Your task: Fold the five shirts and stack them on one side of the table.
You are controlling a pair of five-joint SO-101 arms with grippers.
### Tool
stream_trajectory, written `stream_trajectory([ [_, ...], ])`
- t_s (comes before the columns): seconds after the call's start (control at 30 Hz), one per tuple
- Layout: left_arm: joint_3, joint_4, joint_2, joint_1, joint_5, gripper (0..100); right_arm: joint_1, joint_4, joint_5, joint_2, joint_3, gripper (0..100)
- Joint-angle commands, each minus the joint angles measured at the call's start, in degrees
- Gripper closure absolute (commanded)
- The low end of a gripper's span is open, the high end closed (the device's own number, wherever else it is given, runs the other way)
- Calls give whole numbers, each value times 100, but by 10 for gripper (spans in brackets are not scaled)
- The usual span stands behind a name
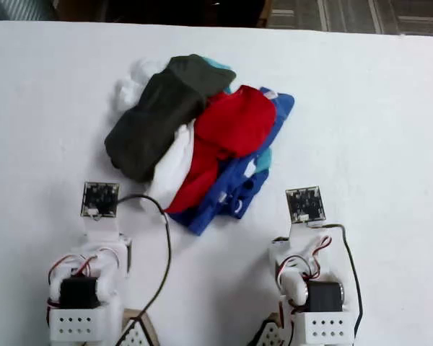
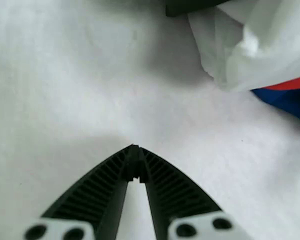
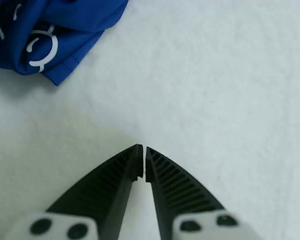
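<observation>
At the lower left of the high view, the left arm (image 1: 83,288) sits drawn back near the table's front edge. The left gripper (image 2: 135,155) is pinched closed with its tips meeting, and it holds nothing. It hangs over bare table (image 1: 390,108) just short of the heap, probably so the cloth lies untouched until a shirt is chosen. In the upper middle of the frame the five shirts lie in one crumpled pile (image 1: 202,137), none of them folded and no stack begun. From its left side, a dark green shirt (image 1: 155,119) is draped across the top. A white shirt (image 1: 175,167) spills out beneath it toward the left arm. A red shirt (image 1: 227,133) is bunched in the centre, and a blue shirt (image 1: 234,184) lies underneath, trailing to the pile's lower right. A scrap of teal shirt (image 1: 263,160) peeks out at the right edge, mostly buried. At the lower right, the right arm (image 1: 310,288) mirrors the other, pulled back. The right gripper (image 3: 143,152) is all but closed, with only a sliver between the tips, and empty, near the blue shirt's hem. The open table on either side looks like room left for spreading and stacking.
</observation>
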Motion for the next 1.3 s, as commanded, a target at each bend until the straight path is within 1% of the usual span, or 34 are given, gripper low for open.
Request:
stream_trajectory([
  [0.0, 119, 26, -149, -26, 26, 973, 31, 48, -35, -75, 53, 978],
  [1.0, 119, 26, -149, -26, 26, 973, 13, 48, -62, -75, 53, 978],
  [1.13, 119, 26, -149, -26, 26, 973, -418, 48, -62, -75, 53, 978],
  [1.27, 119, 26, -149, -26, 26, 973, -1253, 48, -62, -75, 53, 978],
])
